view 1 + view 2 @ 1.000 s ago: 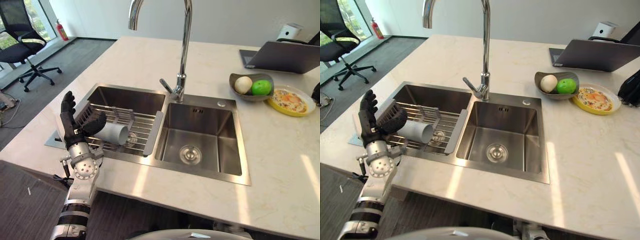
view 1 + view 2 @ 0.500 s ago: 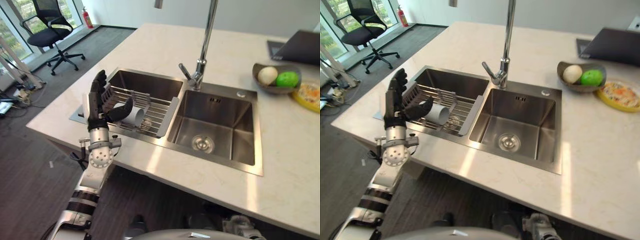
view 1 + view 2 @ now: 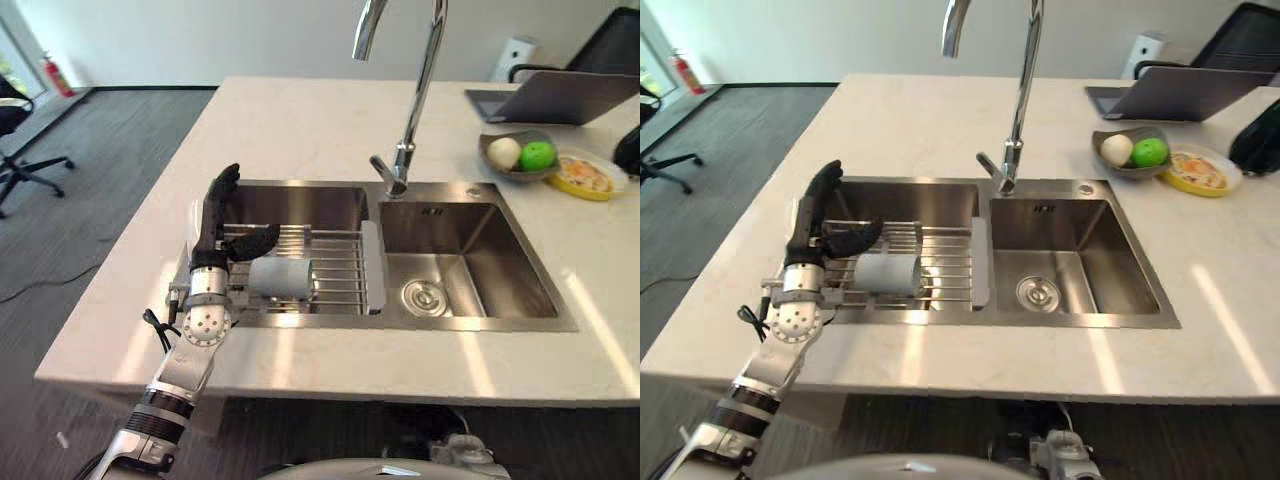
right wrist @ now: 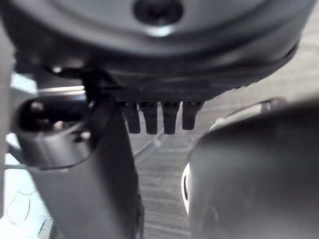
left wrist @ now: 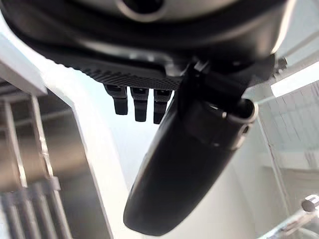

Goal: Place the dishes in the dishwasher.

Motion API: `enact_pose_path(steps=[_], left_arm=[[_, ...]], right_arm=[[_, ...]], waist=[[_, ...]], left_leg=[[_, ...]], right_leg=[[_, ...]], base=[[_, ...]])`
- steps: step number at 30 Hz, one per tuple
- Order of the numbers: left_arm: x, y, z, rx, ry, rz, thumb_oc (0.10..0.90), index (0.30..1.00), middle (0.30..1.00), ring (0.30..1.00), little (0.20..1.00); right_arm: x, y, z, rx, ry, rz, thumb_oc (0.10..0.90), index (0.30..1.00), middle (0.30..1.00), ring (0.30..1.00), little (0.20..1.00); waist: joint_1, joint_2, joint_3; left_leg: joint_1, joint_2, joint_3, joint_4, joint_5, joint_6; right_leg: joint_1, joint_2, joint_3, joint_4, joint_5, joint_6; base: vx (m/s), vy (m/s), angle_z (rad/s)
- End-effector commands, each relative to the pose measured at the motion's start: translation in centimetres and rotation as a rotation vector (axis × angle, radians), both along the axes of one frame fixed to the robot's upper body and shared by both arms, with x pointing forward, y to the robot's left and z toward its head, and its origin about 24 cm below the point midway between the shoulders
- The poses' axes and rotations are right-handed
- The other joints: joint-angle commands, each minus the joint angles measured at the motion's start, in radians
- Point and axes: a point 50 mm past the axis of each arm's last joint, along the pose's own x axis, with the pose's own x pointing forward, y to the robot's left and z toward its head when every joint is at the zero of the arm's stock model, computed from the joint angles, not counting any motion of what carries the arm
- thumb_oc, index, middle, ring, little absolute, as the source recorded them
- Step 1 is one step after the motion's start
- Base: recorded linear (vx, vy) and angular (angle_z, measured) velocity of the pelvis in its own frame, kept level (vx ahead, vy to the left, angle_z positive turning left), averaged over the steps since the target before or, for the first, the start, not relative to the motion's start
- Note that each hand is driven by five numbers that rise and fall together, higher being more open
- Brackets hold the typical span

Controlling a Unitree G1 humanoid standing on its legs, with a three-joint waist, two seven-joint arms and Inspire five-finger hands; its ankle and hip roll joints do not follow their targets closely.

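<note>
We see a pale stone counter (image 3: 300,130) standing as an island on a dark grey floor (image 3: 110,150), with a plain white wall (image 3: 200,40) behind it. A black office chair (image 3: 15,150) stands at the far left near a red fire extinguisher (image 3: 52,75), and bright patches of light fall across the counter's near edge.

Cup on the sink rack

A pale grey cup (image 3: 279,277) lies on its side on the wire rack (image 3: 330,268) over the left basin of the sink (image 3: 470,312).
</note>
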Motion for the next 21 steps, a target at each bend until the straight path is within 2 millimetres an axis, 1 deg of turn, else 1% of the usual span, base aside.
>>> enact_pose_path(steps=[1, 2, 3, 4, 5, 6, 7, 8, 10, 13, 14, 15, 16, 17, 18, 19, 20, 21], left_arm=[[0.6, 0.0, 7.0, 0.046, -0.328, -0.036, 0.8, 0.9, 0.9, 0.9, 0.9], [0.4, 0.2, 7.6, 0.043, -0.354, -0.031, 0.8, 0.9, 0.9, 0.9, 0.9], [0.1, 0.4, 7.4, 0.059, -0.347, -0.024, 0.8, 0.9, 0.9, 0.9, 0.9], [-0.1, 0.6, 7.4, 0.073, -0.354, -0.023, 0.8, 0.9, 0.9, 0.9, 0.9], [0.0, 0.5, 7.3, 0.076, -0.349, -0.026, 0.8, 0.9, 0.9, 0.9, 0.9], [-0.1, 1.0, 7.1, 0.082, -0.344, 0.001, 0.8, 0.9, 0.9, 0.9, 0.9], [-0.1, 1.1, 7.1, 0.082, -0.344, 0.001, 0.8, 0.9, 0.9, 0.9, 0.9], [-0.6, 1.9, 7.1, 0.101, -0.346, 0.036, 0.8, 0.9, 0.9, 0.9, 0.9], [-1.1, 2.7, 7.2, 0.116, -0.351, 0.066, 0.8, 0.9, 0.9, 0.9, 0.9], [-1.3, 3.0, 7.2, 0.103, -0.352, 0.075, 0.8, 0.9, 0.9, 0.9, 0.9], [-1.5, 2.9, 7.3, 0.081, -0.365, 0.076, 0.8, 0.9, 0.9, 0.9, 0.9], [-0.6, -1.0, 7.1, 0.024, -0.361, -0.085, 0.8, 0.9, 0.9, 0.9, 0.9], [-0.6, -1.0, 7.3, 0.027, -0.366, -0.087, 0.8, 0.9, 0.9, 0.9, 0.9], [-0.6, 1.1, 7.2, 0.037, -0.373, -0.008, 0.8, 0.9, 0.9, 0.9, 0.9], [-0.6, 1.1, 7.2, 0.037, -0.372, -0.008, 0.8, 0.9, 0.9, 0.9, 0.9], [-0.9, 1.7, 7.7, 0.043, -0.4, 0.016, 0.8, 0.9, 0.9, 0.9, 0.9], [-1.3, 2.2, 8.0, 0.102, -0.418, 0.058, 0.8, 0.9, 0.9, 0.9, 0.9], [-1.4, 2.6, 8.1, 0.122, -0.417, 0.079, 0.8, 0.9, 0.9, 0.9, 0.9]], right_arm=[[2.6, -1.0, 1.1, -0.051, -0.095, 0.03, 0.8, 0.9, 0.9, 0.9, 0.9], [2.1, -1.1, 0.8, -0.051, -0.072, 0.012, 0.8, 0.9, 0.9, 0.9, 0.9], [1.6, -0.8, 0.6, -0.054, -0.053, 0.047, 0.8, 0.9, 0.9, 0.9, 0.9], [1.5, -0.8, 0.5, -0.049, -0.048, 0.052, 0.8, 0.9, 0.9, 0.9, 0.9], [1.3, -0.8, 0.4, -0.051, -0.037, 0.066, 0.8, 0.9, 0.9, 0.9, 0.9], [0.9, -0.8, 0.2, -0.057, -0.016, 0.081, 0.8, 0.9, 0.9, 0.9, 0.9], [0.9, -0.8, 0.2, -0.057, -0.016, 0.081, 0.8, 0.9, 0.9, 0.9, 0.9], [0.2, -0.9, 0.0, -0.061, 0.01, 0.086, 0.8, 0.9, 0.9, 0.9, 0.9], [0.2, -1.0, -0.1, -0.051, 0.012, 0.061, 0.8, 0.9, 0.9, 0.9, 0.9], [0.0, -0.9, -0.1, -0.037, 0.018, 0.056, 0.8, 0.9, 0.9, 0.9, 0.9], [0.3, -0.8, 0.0, -0.022, 0.004, 0.045, 0.8, 0.9, 0.9, 0.9, 0.9], [7.2, 6.9, 2.1, -0.015, -0.096, 0.12, 0.8, 0.9, 0.9, 0.9, 0.9], [7.5, 6.9, 2.2, -0.013, -0.102, 0.118, 0.8, 0.9, 0.9, 0.9, 0.9], [-3.3, -1.8, -1.3, -0.069, 0.156, 0.014, 0.8, 0.9, 0.9, 0.9, 0.9], [-3.4, -1.8, -1.3, -0.07, 0.157, 0.014, 0.8, 0.9, 0.9, 0.9, 0.9], [-5.2, -3.5, -1.3, -0.082, 0.191, -0.048, 0.8, 0.9, 0.9, 0.9, 0.9], [-6.6, -4.8, -1.2, -0.099, 0.201, -0.074, 0.8, 0.9, 0.9, 0.9, 0.9], [-6.7, -5.0, -1.1, -0.111, 0.197, -0.075, 0.8, 0.9, 0.9, 0.9, 0.9]], waist=[[-0.006, -0.027, -0.024], [0.011, -0.038, -0.018], [0.022, -0.045, -0.024], [0.025, -0.047, -0.031], [0.021, -0.054, -0.041], [0.024, -0.055, -0.055], [0.024, -0.055, -0.054], [0.031, -0.057, -0.065], [0.032, -0.057, -0.07], [0.029, -0.057, -0.07], [0.029, -0.057, -0.066], [0.09, -0.04, -0.077], [0.091, -0.043, -0.073], [0.033, -0.036, -0.05], [0.033, -0.035, -0.057], [0.011, -0.033, -0.045], [-0.022, -0.023, -0.023], [-0.033, -0.016, -0.013]], left_leg=[[-0.098, 0.095, -0.178, -0.001, 0.06, -0.104], [-0.097, 0.078, -0.165, -0.001, 0.066, -0.107], [-0.096, 0.075, -0.144, -0.001, 0.066, -0.111], [-0.093, 0.072, -0.148, -0.001, 0.068, -0.114], [-0.094, 0.067, -0.152, -0.001, 0.06, -0.114], [-0.089, 0.073, -0.141, -0.001, 0.051, -0.119], [-0.089, 0.073, -0.141, -0.001, 0.051, -0.118], [-0.079, 0.086, -0.128, -0.001, 0.045, -0.133], [-0.071, 0.092, -0.122, -0.001, 0.045, -0.138], [-0.059, 0.093, -0.128, -0.001, 0.041, -0.141], [-0.057, 0.095, -0.127, -0.001, 0.041, -0.145], [-0.067, 0.096, -0.15, -0.001, 0.055, -0.151], [-0.069, 0.096, -0.151, -0.001, 0.057, -0.151], [-0.075, 0.098, -0.145, -0.001, 0.06, -0.162], [-0.082, 0.099, -0.145, -0.001, 0.061, -0.163], [-0.085, 0.107, -0.132, -0.001, 0.065, -0.167], [-0.079, 0.121, -0.105, -0.001, 0.066, -0.177], [-0.078, 0.13, -0.097, -0.001, 0.07, -0.18]], right_leg=[[0.22, 0.054, -0.097, -0.357, 0.033, -0.084], [0.233, 0.005, -0.197, -0.478, 0.054, -0.092], [0.245, -0.023, -0.25, -0.52, 0.082, -0.077], [0.27, -0.03, -0.248, -0.538, 0.071, -0.079], [0.293, -0.025, -0.221, -0.57, 0.063, -0.081], [0.318, -0.028, -0.223, -0.612, 0.061, -0.077], [0.319, -0.028, -0.223, -0.613, 0.061, -0.077], [0.345, -0.058, -0.255, -0.657, 0.068, -0.074], [0.362, -0.063, -0.251, -0.668, 0.07, -0.073], [0.376, -0.066, -0.252, -0.672, 0.067, -0.075], [0.378, -0.066, -0.259, -0.669, 0.066, -0.079], [0.392, -0.069, -0.284, -0.672, 0.063, -0.08], [0.39, -0.069, -0.285, -0.672, 0.064, -0.08], [0.384, -0.067, -0.294, -0.666, 0.06, -0.082], [0.377, -0.065, -0.293, -0.667, 0.062, -0.083], [0.367, -0.063, -0.288, -0.664, 0.066, -0.082], [0.356, -0.054, -0.268, -0.661, 0.066, -0.085], [0.347, -0.045, -0.257, -0.659, 0.065, -0.089]], base=[[0.07, 0.13, -0.17], [0.05, 0.133, 0.02], [-0.02, 0.067, 0.08], [0.01, 0.024, -0.08], [0.06, 0.021, -0.03], [0.06, 0.003, 0.39], [0.07, -0.023, 0.52], [0.04, -0.034, 0.47], [0.05, -0.027, -0.2], [0.04, -0.018, -0.16], [0.07, 0.005, -0.05], [0.07, 0.004, 0.05], [-0.03, -0.021, -0.09], [-0.09, -0.052, -0.24], [-0.12, -0.085, 0.02], [-0.1, -0.094, 0.33], [-0.13, -0.123, 0.3], [-0.11, -0.108, -0.3]])
